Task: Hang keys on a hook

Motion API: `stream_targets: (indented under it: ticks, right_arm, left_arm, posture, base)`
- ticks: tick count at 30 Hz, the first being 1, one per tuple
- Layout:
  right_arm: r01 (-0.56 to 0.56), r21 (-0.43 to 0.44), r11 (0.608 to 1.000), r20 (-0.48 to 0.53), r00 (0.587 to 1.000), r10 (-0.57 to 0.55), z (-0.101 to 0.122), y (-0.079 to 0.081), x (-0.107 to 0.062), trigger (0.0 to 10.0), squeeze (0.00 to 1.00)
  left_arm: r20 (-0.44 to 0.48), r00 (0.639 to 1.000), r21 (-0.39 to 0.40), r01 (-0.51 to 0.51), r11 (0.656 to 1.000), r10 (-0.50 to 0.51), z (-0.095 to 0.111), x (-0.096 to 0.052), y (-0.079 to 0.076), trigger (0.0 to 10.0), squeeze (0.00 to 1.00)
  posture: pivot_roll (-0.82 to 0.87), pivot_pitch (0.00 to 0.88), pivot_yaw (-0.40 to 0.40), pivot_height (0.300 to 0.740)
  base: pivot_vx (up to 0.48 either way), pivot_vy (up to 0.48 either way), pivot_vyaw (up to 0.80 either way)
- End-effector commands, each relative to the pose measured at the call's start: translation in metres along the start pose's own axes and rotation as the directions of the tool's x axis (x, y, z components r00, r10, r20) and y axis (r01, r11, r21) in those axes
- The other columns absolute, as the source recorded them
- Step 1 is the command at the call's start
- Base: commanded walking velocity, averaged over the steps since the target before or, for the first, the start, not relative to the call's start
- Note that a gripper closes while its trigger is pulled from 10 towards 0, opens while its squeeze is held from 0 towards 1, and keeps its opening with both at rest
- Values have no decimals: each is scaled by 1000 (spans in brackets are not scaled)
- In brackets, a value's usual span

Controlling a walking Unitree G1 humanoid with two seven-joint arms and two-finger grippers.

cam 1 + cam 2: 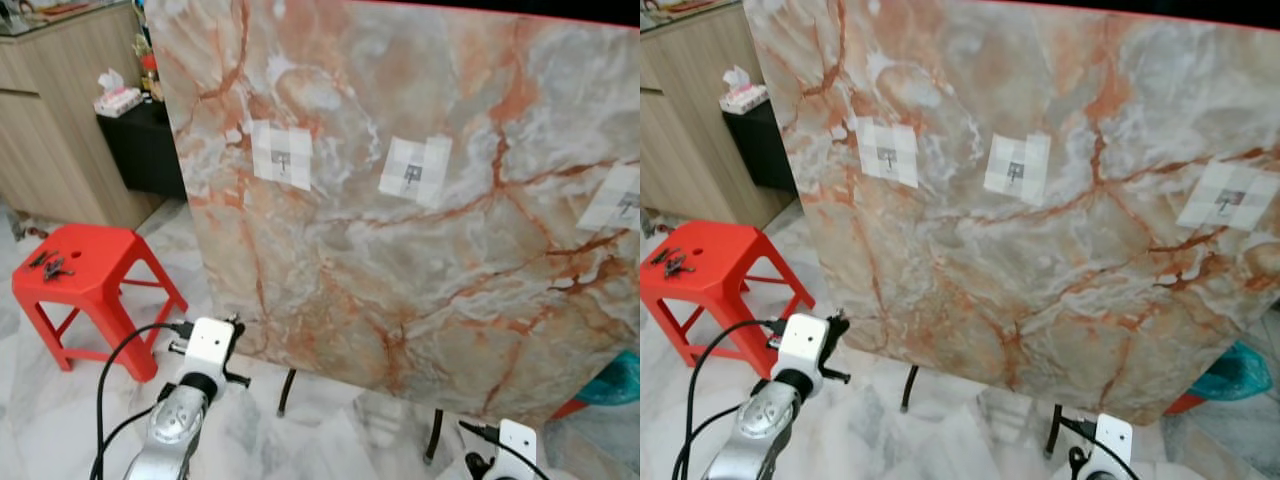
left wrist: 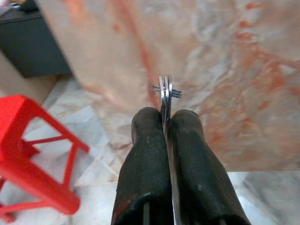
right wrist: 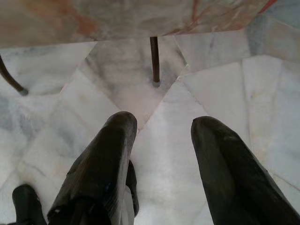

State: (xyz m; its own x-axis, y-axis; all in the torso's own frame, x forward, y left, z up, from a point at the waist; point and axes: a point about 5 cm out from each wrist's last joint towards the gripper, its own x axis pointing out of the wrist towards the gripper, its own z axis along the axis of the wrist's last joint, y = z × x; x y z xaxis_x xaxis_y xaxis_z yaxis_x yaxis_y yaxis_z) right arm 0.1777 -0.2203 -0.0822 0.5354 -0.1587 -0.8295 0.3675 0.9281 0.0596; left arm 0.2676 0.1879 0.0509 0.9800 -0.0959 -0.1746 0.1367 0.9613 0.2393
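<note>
Metal key ring (image 2: pixel 165 92), probably keys, clenched in left pincer (image 2: pixel 165 123) below marble board (image 1: pixel 420 250); lift toward nearest hook (image 1: pixel 283 163), right pincer (image 3: pixel 161 126) released.

- Pale grey-white marble tile floor (image 1: pixel 60 400), laid in angular slabs.
- Red plastic stool (image 1: pixel 95 275) stands on it at the left, with small dark keys (image 1: pixel 50 265) lying on its seat.
- Thin black metal legs (image 3: pixel 154 61) of the tall marble-patterned panel (image 1: pixel 420 220) stand on the floor.
</note>
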Motion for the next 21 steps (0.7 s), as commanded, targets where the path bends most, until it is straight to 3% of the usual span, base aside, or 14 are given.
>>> stream_targets:
  ticks: [1, 9, 21]
  right_arm:
    - [-19, -6, 1000, 4, 1000, 19, 2, 6, 1, 10000, 0]
    - [-19, -16, 1000, 5, 1000, 19, 3, 4, 1, 10000, 0]
    - [-18, -14, 1000, 8, 1000, 18, 3, 4, 1, 10000, 0]
  left_arm:
    - [17, 999, 22, -35, 999, 35, 6, 1, 10, 10000, 0]
    - [69, 997, 33, -17, 999, 15, 19, 4, 9, 10000, 0]
    - [108, 994, -39, -9, 999, 14, 26, 2, 7, 10000, 0]
  posture:
    - [88, 0, -70, 740]
    - [90, 0, -76, 740]
    - [94, 0, -74, 740]
  base:
    - [0, 0, 0]
    - [0, 0, 0]
    - [0, 34, 0]
